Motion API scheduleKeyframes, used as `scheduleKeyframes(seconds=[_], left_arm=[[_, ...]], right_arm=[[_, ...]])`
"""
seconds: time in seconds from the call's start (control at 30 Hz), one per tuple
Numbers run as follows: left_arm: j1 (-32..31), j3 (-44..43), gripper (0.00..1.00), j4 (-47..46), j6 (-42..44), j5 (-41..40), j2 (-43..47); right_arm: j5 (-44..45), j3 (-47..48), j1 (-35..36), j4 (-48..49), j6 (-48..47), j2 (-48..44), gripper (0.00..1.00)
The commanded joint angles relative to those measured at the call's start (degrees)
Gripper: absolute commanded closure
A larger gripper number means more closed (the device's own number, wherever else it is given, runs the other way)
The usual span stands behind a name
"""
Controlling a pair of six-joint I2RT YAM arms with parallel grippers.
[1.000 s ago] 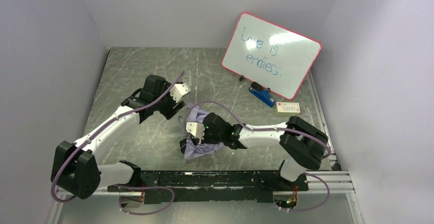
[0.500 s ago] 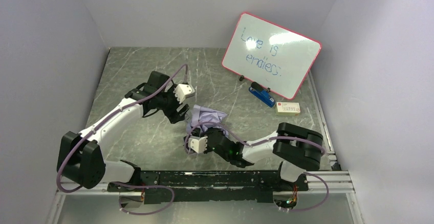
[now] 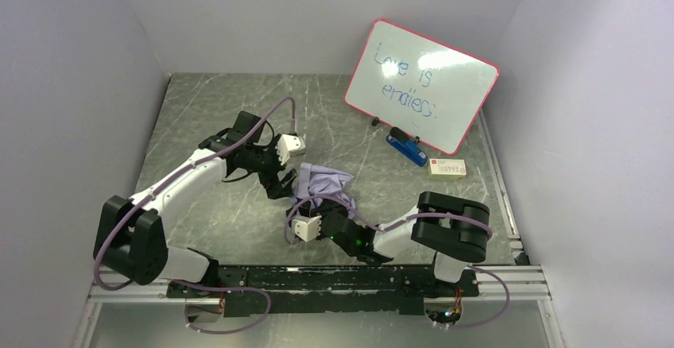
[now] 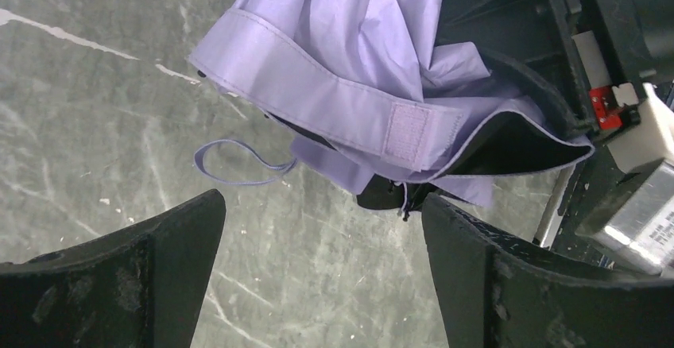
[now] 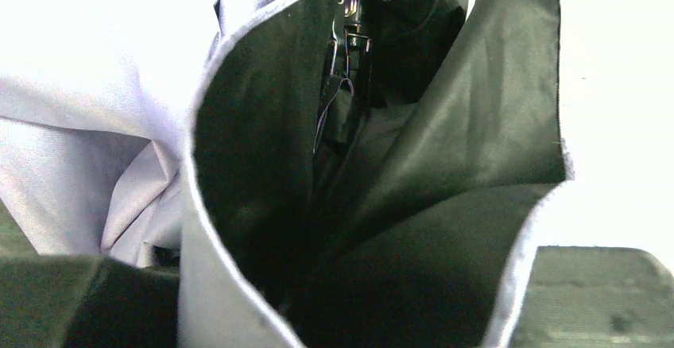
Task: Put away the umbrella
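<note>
The grey, marbled tabletop (image 3: 207, 117) filled the floor of a pale-walled enclosure, and a red-framed whiteboard (image 3: 421, 86) with blue handwriting stood propped at its far right. The left arm (image 3: 183, 181) reached from the near left corner towards the middle, while the right arm (image 3: 445, 225) folded back from the near right and pointed left along the near edge. Between them, about mid-tabletop, lay the umbrella (image 3: 322, 183), collapsed into a loose bundle of pale lavender fabric with black lining and dark ribs showing inside its folds. The left gripper (image 3: 284, 183) sat just beside the umbrella's left side, its jaws spread wide with only bare tabletop between them and the fabric just beyond the tips, not touching in the wrist view. The right gripper (image 3: 316, 211) met the umbrella's near end; its wrist view was filled with fabric folds rising from between the jaws, which looked clamped on the cloth. A blue object (image 3: 407, 148) lay just below the whiteboard's near edge, with a small white box (image 3: 447, 168) near it to the right. In the left wrist view a closure strap (image 4: 334, 102) crossed the bundle, ending in a fuzzy fastening patch (image 4: 413, 133), and a thin lavender loop (image 4: 238, 165) trailed onto the tabletop.
</note>
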State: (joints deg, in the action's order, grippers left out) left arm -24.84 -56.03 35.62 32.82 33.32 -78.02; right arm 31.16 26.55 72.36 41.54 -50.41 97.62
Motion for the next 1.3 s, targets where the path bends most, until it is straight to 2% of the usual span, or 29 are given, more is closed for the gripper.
scheduleKeyframes(seconds=[0.0, 0.13, 0.53, 1.03, 1.13, 1.27], left_arm=[[0.06, -0.43, 0.02, -3.99, 0.47, 4.99, -3.45], [0.0, -0.71, 0.02, -5.28, 1.19, 6.77, -6.32], [-3.52, 1.26, 0.02, -10.43, 1.89, 3.91, -13.31], [-7.59, 1.03, 0.02, -13.02, 0.98, 1.11, -16.02], [-6.98, -0.29, 0.02, -10.14, 1.36, 0.69, -14.62], [-4.51, -0.69, 0.02, -8.59, 0.47, 0.3, -6.63]], right_arm=[[0.61, -1.11, 0.31, -4.08, 0.58, 1.44, 0.78], [0.13, -1.48, 0.5, -3.9, 1.13, 1.25, 0.78], [-0.9, -1.24, 0.64, -4.47, 2.54, 1.04, 0.78], [-1.91, -0.27, 0.63, -5.16, 6.71, -0.4, 0.77], [-1.55, -0.34, 0.59, -6.21, 6.93, -0.33, 0.77], [-1.3, -0.94, 0.62, -6.29, 6.98, -0.19, 0.77]])
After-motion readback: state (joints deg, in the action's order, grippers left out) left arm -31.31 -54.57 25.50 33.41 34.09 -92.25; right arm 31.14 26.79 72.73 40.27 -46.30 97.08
